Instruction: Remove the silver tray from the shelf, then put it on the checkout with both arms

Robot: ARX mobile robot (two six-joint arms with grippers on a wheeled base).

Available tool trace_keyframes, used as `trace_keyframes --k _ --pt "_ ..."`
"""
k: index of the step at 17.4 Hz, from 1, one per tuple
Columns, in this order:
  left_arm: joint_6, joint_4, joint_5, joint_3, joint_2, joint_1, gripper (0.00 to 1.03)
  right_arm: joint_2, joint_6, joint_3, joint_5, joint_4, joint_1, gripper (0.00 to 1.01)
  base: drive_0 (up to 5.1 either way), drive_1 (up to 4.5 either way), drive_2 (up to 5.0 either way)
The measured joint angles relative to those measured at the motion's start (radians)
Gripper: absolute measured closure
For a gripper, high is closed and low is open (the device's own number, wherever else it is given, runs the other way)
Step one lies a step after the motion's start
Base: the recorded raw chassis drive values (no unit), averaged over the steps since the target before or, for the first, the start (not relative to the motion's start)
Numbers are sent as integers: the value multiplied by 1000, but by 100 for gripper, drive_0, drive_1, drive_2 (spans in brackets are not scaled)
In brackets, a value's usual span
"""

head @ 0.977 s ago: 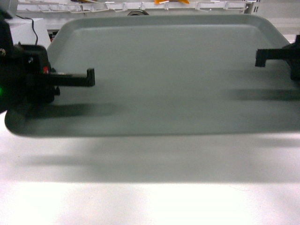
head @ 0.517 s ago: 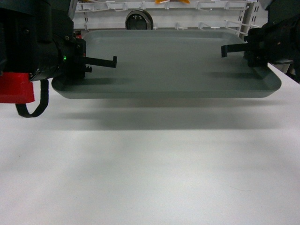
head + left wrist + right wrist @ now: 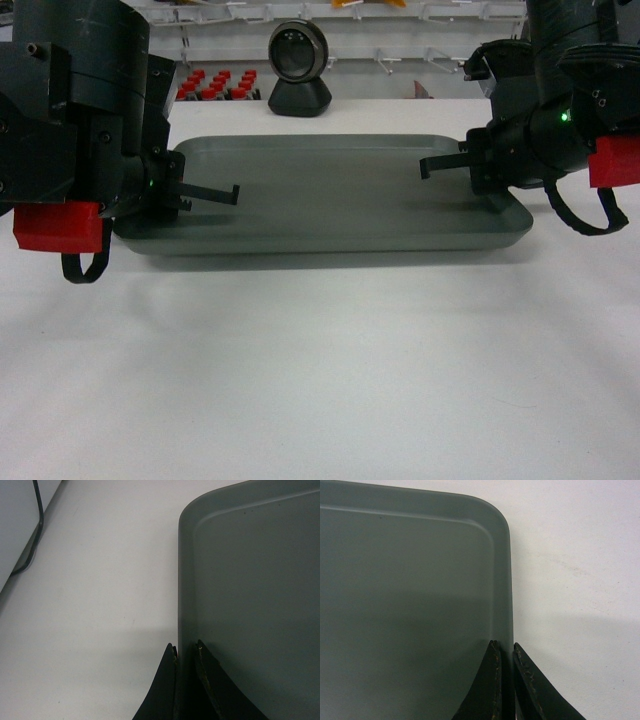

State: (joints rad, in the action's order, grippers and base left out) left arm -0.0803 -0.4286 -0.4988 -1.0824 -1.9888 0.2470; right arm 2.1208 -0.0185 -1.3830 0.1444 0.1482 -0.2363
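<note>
While both jaws pinch its low rims, smooth grey silver tray (image 3: 330, 200) lies flat.

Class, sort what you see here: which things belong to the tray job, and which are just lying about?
Job: silver tray, checkout, left gripper and right gripper, each clamped on the tray's rim.
Lying about: scanner stand, red items, black cable.

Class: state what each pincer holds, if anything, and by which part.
Both hold the silver tray: the left pincer clamps its left short rim, the right pincer its right short rim.
</note>
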Motion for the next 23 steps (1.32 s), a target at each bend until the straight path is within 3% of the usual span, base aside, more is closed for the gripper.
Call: trace_keyframes --k 5,6,8,12,13,14,15,16,17,18,19,20,23 --pt "2 -12 19 -14 -23 -7 99 5 -15 -9 30 -21 -7 98 0 0 0" --pt "5 -16 16 -14 -23 -6 96 5 -6 -9 37 -21 -10 89 0 0 0" --pt "3 13 -48 -19 -23 -6 79 5 11 -7 47 -23 -21 72 0 0 0" --pt "58 46 -2 -15 10 -15 41 5 16 -3 50 11 -21 34 0 0 0" --pt "103 34 33 -5 85 11 5 -17 16 21 60 65 -21 1 0 0 0" --pt "155 -46 93 56 217 31 5 -146 5 93 22 203 -19 3 0 0 0" --pt "248 -73 117 161 476 46 5 -370 -51 192 -21 354 -20 3 0 0 0" --pt "267 -40 25 254 652 53 5 -554 -87 318 -58 423 -19 3 0 0 0" --pt "243 -2 12 303 752 53 8 -655 -79 382 -13 359 -18 9 0 0 0" --pt "178 18 154 388 867 18 21 -750 -37 496 47 364 0 22 0 0 0" --pt "141 28 232 485 979 -10 31 -841 -18 612 47 367 34 33 0 0 0" --pt "125 15 263 545 1040 -26 38 -902 -11 682 47 362 53 40 0 0 0" --pt "117 -2 282 591 1086 -42 46 -962 -6 744 45 349 68 48 0 0 0"
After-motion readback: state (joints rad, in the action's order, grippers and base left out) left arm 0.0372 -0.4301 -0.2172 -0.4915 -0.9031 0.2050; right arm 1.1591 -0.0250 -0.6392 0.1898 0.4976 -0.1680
